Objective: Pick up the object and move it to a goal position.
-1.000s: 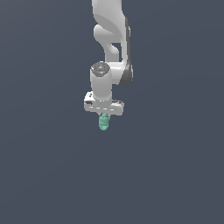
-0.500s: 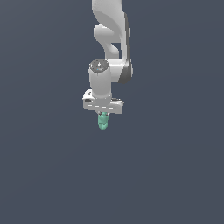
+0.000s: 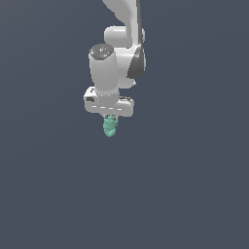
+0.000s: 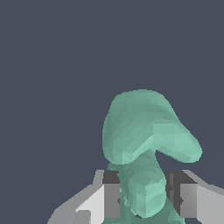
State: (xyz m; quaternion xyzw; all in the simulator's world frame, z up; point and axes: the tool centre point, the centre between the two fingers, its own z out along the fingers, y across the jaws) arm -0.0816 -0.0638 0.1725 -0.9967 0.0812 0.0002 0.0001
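Note:
The object (image 3: 110,127) is a small teal-green lumpy item hanging below the white gripper (image 3: 111,120) in the exterior view, held in the air. In the wrist view the object (image 4: 144,140) fills the middle, its narrow stem pinched between the two dark-padded fingers (image 4: 111,194), with a broad knobbly head beyond them. The gripper (image 4: 146,197) is shut on the stem. The fingers themselves are mostly hidden in the exterior view behind the white hand.
The white arm (image 3: 121,53) rises above the gripper to the frame's top edge. Everything around is a plain dark grey-blue background (image 3: 194,185) with no other object or edge showing.
The gripper and the held object have moved clearly up and somewhat left in the exterior view; the grip is unchanged.

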